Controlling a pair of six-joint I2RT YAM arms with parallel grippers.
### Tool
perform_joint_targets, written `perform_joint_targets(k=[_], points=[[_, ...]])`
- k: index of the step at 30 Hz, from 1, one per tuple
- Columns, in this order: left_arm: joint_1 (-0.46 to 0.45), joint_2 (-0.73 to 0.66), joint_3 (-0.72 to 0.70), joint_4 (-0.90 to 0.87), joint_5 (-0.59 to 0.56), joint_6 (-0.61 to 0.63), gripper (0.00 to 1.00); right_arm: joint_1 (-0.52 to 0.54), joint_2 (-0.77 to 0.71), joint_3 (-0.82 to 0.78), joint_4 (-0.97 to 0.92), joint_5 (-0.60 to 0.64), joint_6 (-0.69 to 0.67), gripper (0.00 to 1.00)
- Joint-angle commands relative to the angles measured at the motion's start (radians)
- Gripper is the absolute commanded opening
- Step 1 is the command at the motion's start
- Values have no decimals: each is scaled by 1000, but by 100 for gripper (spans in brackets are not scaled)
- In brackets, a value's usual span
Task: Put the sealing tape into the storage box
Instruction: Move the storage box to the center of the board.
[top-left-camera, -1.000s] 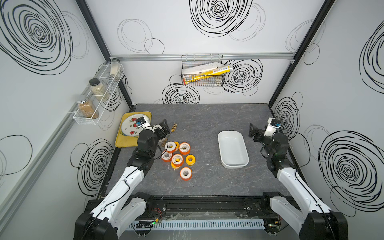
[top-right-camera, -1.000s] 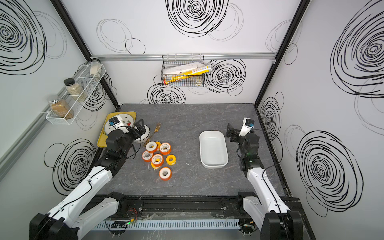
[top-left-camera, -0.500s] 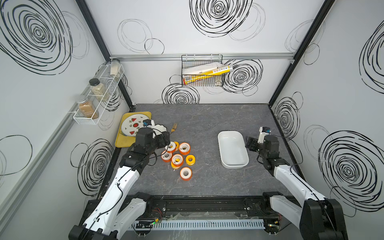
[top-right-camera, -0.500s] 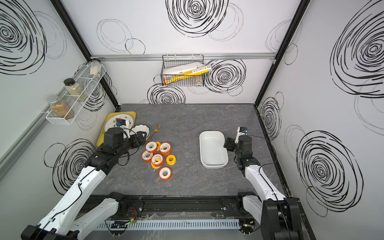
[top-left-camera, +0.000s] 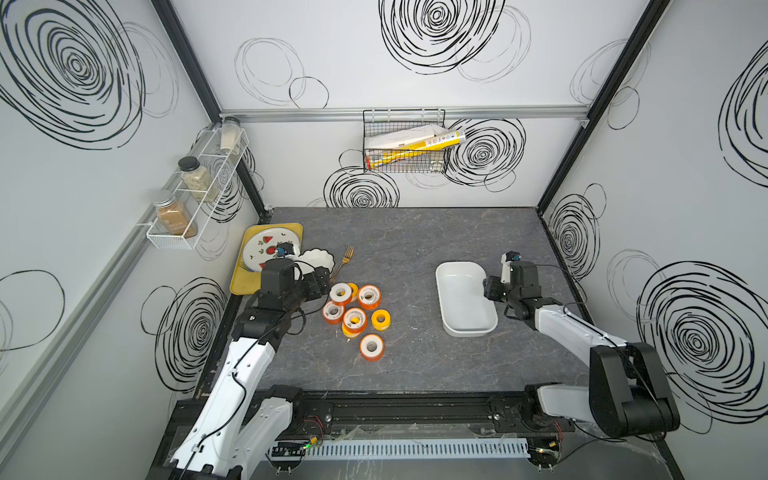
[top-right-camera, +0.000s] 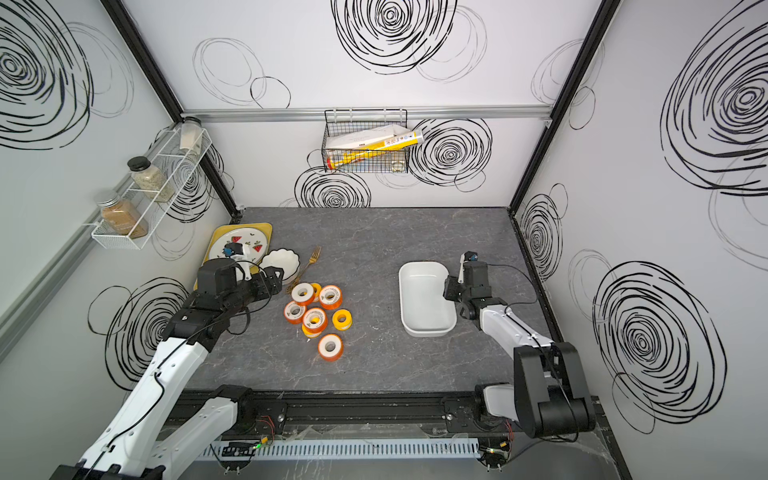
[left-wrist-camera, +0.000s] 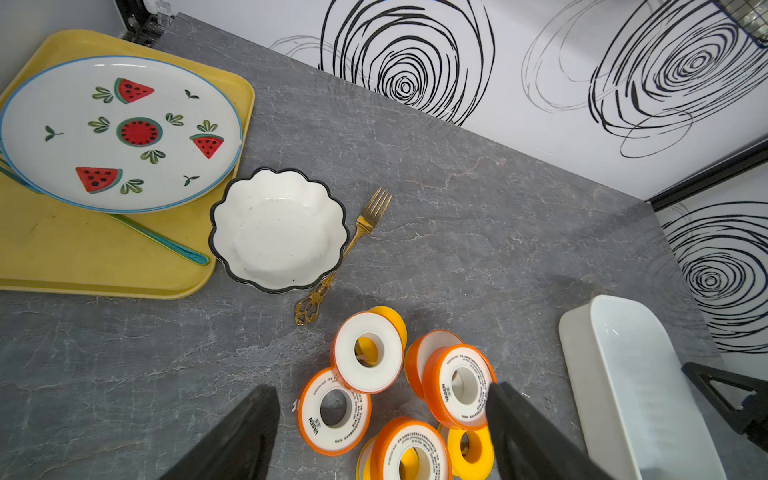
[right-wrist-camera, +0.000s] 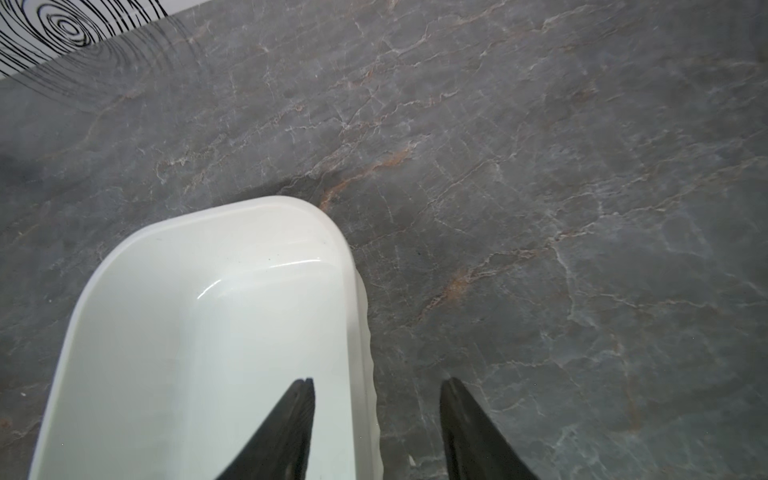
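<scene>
Grey marble-look tabletop (top-left-camera: 415, 365) in both top views: orange- and yellow-flanged white sealing tape spools (top-left-camera: 354, 319) clustered left of centre, none inside the white rounded plastic storage box (top-left-camera: 465, 299) at right, bare room between. Beside the cluster sits the left gripper (top-left-camera: 323, 279); the right gripper (top-left-camera: 489, 289) is at the box's right rim. Left wrist view adds: jaws wide, spools seen between the fingers, gold fork (left-wrist-camera: 357, 237) and white scalloped bowl (left-wrist-camera: 278, 228) near. Right wrist view adds: jaws partly apart, straddling the box wall, gap either side.
</scene>
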Motion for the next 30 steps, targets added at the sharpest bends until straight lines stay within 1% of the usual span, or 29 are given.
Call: perform_joint_targets(k=[1, 3, 5, 6, 9, 12, 14, 16, 18, 25, 27, 30], points=[[1, 0, -8, 14, 21, 19, 83, 24, 30, 40, -53, 11, -20, 48], [1, -3, -9, 14, 16, 19, 83, 30, 50, 46, -61, 24, -19, 47], [0, -2, -8, 12, 11, 19, 83, 33, 75, 55, -71, 24, -20, 43], [1, -2, -8, 14, 10, 20, 83, 36, 84, 59, -73, 24, -21, 39], [1, 1, -8, 14, 9, 20, 83, 48, 101, 67, -74, 29, -25, 36], [3, 3, -8, 14, 4, 18, 82, 64, 104, 66, -67, 30, -25, 25], [4, 4, -8, 13, 4, 17, 83, 73, 112, 74, -74, 26, -34, 20], [7, 4, -8, 14, 5, 17, 82, 75, 124, 84, -84, 27, -37, 13], [10, 6, -8, 15, 10, 16, 82, 80, 134, 88, -80, 1, -34, 8], [19, 11, -8, 14, 14, 17, 82, 133, 146, 95, -72, -4, 16, 6], [23, 14, -7, 14, 17, 18, 82, 167, 146, 99, -72, 1, 32, 5], [26, 17, -6, 15, 21, 17, 81, 205, 154, 110, -75, 6, 88, 5]])
